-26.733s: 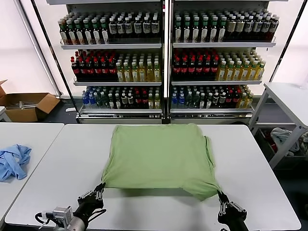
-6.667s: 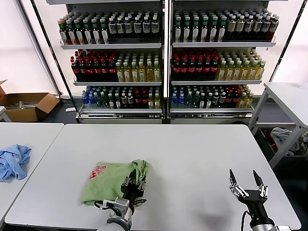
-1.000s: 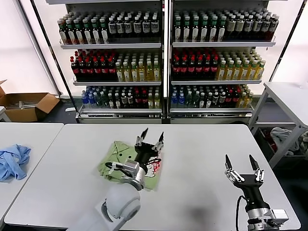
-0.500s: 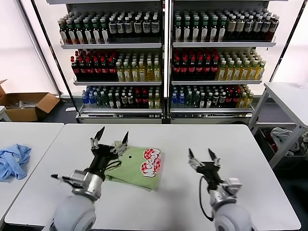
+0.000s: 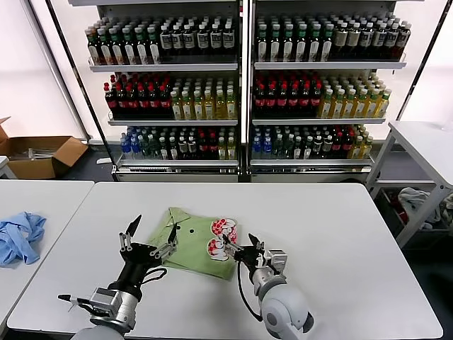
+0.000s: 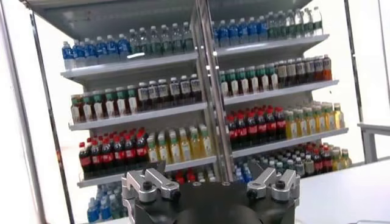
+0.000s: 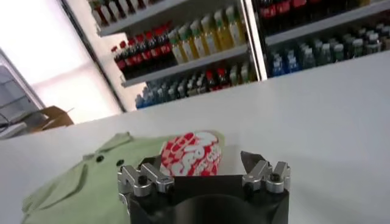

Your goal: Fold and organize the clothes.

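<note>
The light green T-shirt [image 5: 187,241] lies folded into a small rectangle on the white table [image 5: 333,227], left of centre. Its red-and-white checkered graphic [image 5: 221,236] faces up at its right end. My left gripper [image 5: 150,239] is open and empty, raised over the shirt's front left edge. In the left wrist view the left gripper [image 6: 210,182] faces the shelves and the shirt is out of view. My right gripper [image 5: 241,249] is open and empty, just right of the graphic. In the right wrist view the right gripper [image 7: 204,173] sits right in front of the graphic [image 7: 192,152] and the shirt [image 7: 79,182].
A crumpled light blue garment [image 5: 18,237] lies on a separate table at the left. Shelves of bottles [image 5: 241,92] stand behind the table. A cardboard box [image 5: 39,152] is on the floor at the far left, and another table [image 5: 425,142] stands at the right.
The right gripper has swung left and now sits at the shirt's right end by the graphic. The left gripper has risen. The shirt lies still.
</note>
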Motion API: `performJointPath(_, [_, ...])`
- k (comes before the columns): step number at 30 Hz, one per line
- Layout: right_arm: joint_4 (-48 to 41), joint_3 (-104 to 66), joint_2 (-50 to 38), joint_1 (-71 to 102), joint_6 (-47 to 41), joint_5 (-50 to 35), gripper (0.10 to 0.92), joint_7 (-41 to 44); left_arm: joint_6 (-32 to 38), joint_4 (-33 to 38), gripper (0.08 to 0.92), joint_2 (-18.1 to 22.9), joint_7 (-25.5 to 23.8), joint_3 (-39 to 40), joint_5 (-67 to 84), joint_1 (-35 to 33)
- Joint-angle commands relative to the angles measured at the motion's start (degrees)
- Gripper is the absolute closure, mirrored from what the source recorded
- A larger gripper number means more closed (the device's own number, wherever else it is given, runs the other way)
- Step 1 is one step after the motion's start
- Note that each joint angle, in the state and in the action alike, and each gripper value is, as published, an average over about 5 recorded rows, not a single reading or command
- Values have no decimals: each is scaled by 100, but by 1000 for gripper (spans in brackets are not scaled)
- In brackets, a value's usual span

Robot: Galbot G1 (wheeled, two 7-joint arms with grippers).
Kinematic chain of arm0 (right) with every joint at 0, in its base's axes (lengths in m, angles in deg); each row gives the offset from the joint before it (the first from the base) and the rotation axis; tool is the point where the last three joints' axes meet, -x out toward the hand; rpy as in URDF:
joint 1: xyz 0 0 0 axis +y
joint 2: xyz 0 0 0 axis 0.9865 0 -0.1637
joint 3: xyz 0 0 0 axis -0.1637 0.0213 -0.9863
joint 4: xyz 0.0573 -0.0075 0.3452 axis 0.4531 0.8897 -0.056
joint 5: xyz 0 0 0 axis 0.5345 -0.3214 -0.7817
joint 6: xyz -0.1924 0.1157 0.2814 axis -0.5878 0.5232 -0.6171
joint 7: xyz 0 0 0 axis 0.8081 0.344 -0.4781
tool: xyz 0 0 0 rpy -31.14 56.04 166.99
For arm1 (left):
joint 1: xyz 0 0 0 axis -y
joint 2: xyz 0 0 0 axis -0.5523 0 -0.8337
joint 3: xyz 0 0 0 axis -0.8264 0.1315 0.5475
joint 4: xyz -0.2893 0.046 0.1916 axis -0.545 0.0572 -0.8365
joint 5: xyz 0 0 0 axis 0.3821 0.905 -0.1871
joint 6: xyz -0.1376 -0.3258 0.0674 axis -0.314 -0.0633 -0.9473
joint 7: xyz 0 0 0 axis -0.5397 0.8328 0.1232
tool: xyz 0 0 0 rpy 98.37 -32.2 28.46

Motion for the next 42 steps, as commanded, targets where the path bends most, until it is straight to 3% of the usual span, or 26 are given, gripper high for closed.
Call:
performJointPath(1, [-777, 253, 393, -250, -178, -88, 203, 42, -2, 35, 177, 19, -87, -225, -244, -495])
performJointPath(7, [-939, 300, 510, -288, -31, 89, 229, 74, -58, 9, 177, 34, -80, -202, -219, -486])
performJointPath(22, [-822, 424, 468, -313, 255, 544, 649, 137, -48, -60, 177, 31, -109, -159, -272, -476])
performJointPath(30, [-404, -47, -147, -327, 260, 1060, 877, 435, -110, -92, 177, 35, -33, -182, -265, -502])
performJointPath(33, [-404, -399, -392, -340, 243, 1053, 911, 587, -139, -118, 177, 37, 4, -182, -260, -504])
performJointPath(42, [-724, -903, -744, -362, 312, 1185, 911, 927, -159, -133, 177, 63, 58, -150, -260, -494])
